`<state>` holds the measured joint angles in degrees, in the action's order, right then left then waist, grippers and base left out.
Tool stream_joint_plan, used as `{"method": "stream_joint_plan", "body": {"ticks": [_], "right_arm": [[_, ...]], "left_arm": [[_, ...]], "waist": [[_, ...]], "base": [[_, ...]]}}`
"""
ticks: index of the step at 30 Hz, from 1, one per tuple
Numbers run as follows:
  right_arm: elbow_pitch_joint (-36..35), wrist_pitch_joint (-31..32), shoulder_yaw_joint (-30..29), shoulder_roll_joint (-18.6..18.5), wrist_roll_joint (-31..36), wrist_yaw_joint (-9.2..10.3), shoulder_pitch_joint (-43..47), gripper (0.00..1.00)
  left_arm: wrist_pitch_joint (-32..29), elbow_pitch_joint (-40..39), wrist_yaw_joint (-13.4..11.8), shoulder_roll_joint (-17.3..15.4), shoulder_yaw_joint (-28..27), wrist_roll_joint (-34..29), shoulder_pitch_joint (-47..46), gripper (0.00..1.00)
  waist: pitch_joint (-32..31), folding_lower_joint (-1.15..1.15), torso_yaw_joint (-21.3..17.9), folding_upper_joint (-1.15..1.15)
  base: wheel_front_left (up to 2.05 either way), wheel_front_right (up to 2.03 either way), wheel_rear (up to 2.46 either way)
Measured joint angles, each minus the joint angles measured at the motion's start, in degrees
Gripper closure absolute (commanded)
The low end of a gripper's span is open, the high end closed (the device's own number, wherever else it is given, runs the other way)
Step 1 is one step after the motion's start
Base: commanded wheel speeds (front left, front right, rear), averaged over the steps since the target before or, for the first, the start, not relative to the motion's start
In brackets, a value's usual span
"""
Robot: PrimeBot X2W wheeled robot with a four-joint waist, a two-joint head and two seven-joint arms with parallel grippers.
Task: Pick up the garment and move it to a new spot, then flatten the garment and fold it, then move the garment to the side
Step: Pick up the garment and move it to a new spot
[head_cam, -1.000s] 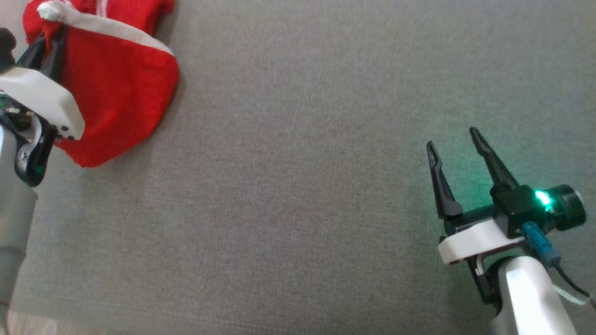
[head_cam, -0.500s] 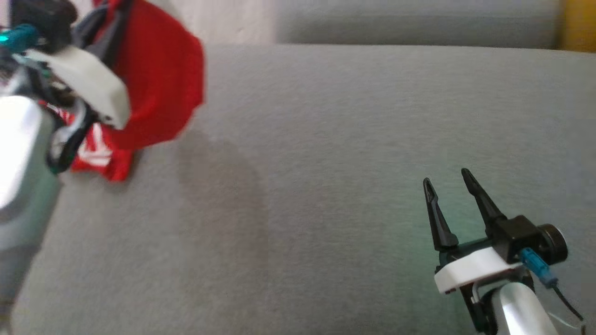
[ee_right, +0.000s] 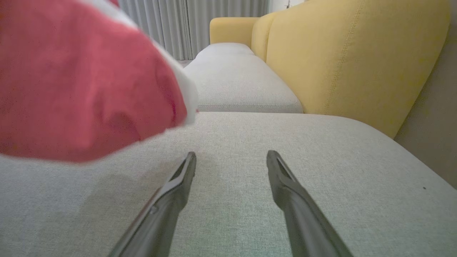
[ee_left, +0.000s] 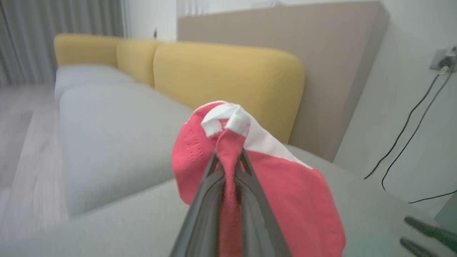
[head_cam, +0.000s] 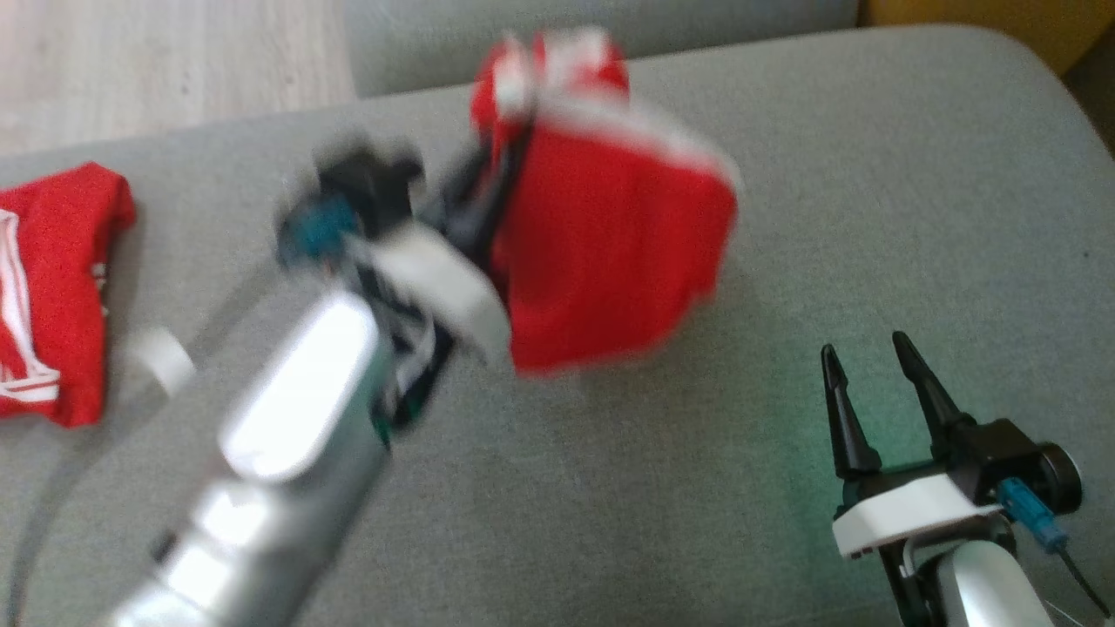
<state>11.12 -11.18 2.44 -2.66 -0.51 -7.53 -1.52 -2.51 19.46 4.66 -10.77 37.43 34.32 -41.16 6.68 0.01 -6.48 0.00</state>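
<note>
Carrying step: left gripper [ee_left: 228, 160] pinches the red garment [head_cam: 618, 252] by a bunched edge, dangling over the grey sofa cushion [head_cam: 610, 488]. Right gripper [head_cam: 864, 346] spread, empty. Next up, probably lowering it somewhere flat.

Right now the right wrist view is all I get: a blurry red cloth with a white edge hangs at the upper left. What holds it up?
Observer: The left gripper, shut on a bunched fold of the red garment with white trim.
Visitor: Is that the only red cloth?
Observer: No. The head view shows a second red garment with white stripes lying on the grey fabric cushion, to the robot's left.
Visitor: Anything on the wall?
Observer: A wall socket with black cables leading down from it, in the left wrist view.
</note>
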Motion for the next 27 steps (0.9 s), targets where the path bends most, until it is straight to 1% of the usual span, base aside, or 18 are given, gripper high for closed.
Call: {"method": "stream_joint_plan", "body": {"ticks": [2, 6, 7, 8, 9, 14, 20, 23, 27], "right_arm": [[0.0, -0.1, 0.2, 0.0, 0.0, 0.00, -0.5, 0.00], [0.0, -0.5, 0.2, 0.0, 0.0, 0.00, -1.5, 0.00], [0.0, -0.5, 0.0, 0.0, 0.0, 0.00, -1.9, 0.00], [0.0, -0.5, -0.1, 0.0, 0.0, 0.00, -2.2, 0.00], [0.1, -0.7, -0.4, 0.0, 0.0, 0.00, -2.5, 0.00], [0.9, -0.9, -1.1, 0.0, 0.1, 0.00, -2.6, 0.00], [1.0, -0.8, -1.5, 0.0, 1.2, 0.00, -2.6, 0.00], [1.0, -0.4, -1.9, 0.0, 2.2, 0.00, -2.6, 0.00], [1.0, 0.2, -2.9, 0.0, 3.0, 0.00, -2.4, 0.00]], "left_arm": [[2.5, 4.6, -0.3, 1.0, 0.7, 0.0, 4.3, 1.00], [6.6, 14.0, -0.9, 0.5, 1.8, -1.2, 9.0, 1.00], [7.4, 15.7, -0.9, 0.5, 1.8, -1.4, 8.9, 0.70], [8.4, 17.0, -0.9, 0.5, 1.7, -1.3, 8.8, 0.31], [9.2, 18.0, -0.9, 0.5, 1.6, -1.3, 8.7, 0.00], [12.8, 21.3, -0.7, 0.7, 1.0, -1.0, 8.5, 0.00], [15.3, 21.1, -0.7, 1.0, -0.4, -0.5, 8.6, 0.00], [16.3, 19.4, -1.4, 0.8, -1.3, -0.5, 9.4, 0.00], [16.8, 14.7, -3.8, 0.2, -3.8, -0.4, 14.7, 0.00]], "waist": [[1.3, 0.00, -0.5, 0.00], [3.8, 0.00, -1.5, 0.00], [4.3, 0.00, -1.7, 0.00], [4.8, 0.00, -1.8, 0.00], [5.1, 0.00, -1.8, 0.00], [4.8, 0.00, -0.9, 0.00], [2.5, -0.01, 0.6, 0.00], [0.6, -0.01, 1.3, 0.00], [-2.6, -0.02, 2.3, 0.00]], "base": [[0.00, 0.00, 0.00], [0.00, 0.00, 0.00], [0.00, 0.00, 0.00], [0.00, 0.00, 0.00], [0.00, 0.00, 0.00], [0.00, 0.00, 0.00], [0.00, 0.00, 0.00], [0.00, 0.00, 0.00], [0.00, 0.00, 0.00]]}}
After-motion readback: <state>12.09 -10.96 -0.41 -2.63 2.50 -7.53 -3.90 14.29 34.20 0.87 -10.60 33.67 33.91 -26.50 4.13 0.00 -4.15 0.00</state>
